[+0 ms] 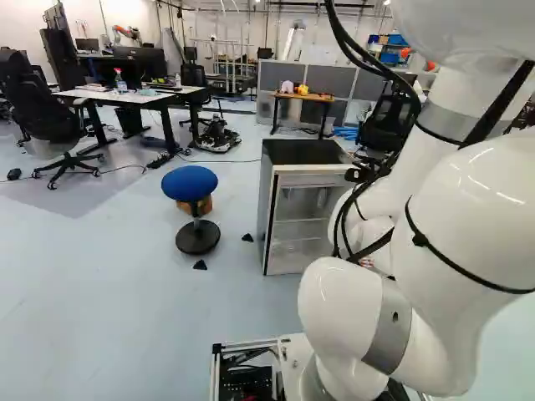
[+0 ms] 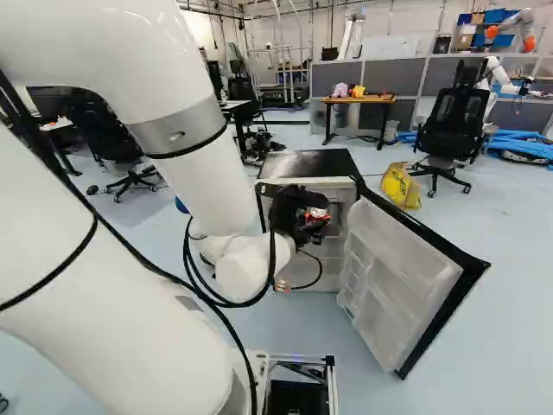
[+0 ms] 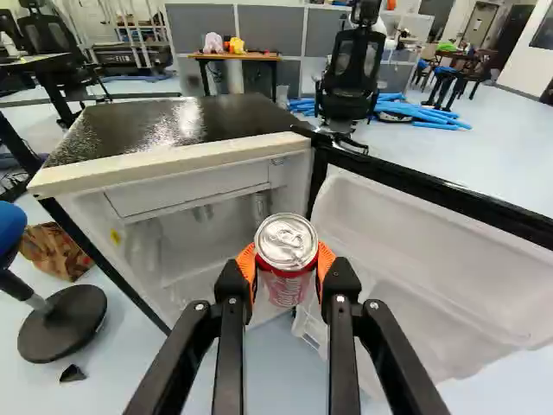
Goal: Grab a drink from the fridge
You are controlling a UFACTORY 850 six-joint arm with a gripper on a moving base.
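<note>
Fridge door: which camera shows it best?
Right base view: the door stands open, its inside face and outline in plain sight. The wrist view cuts it off, partly behind the jaws. In the left base view the arm hides it.

No word, brand, number or sign can be read with certainty in the 3 views, the pale print on the side of the 1 red drink can (image 3: 286, 284) and the dark marks on the yellow bag (image 2: 400, 185) being too blurred.
</note>
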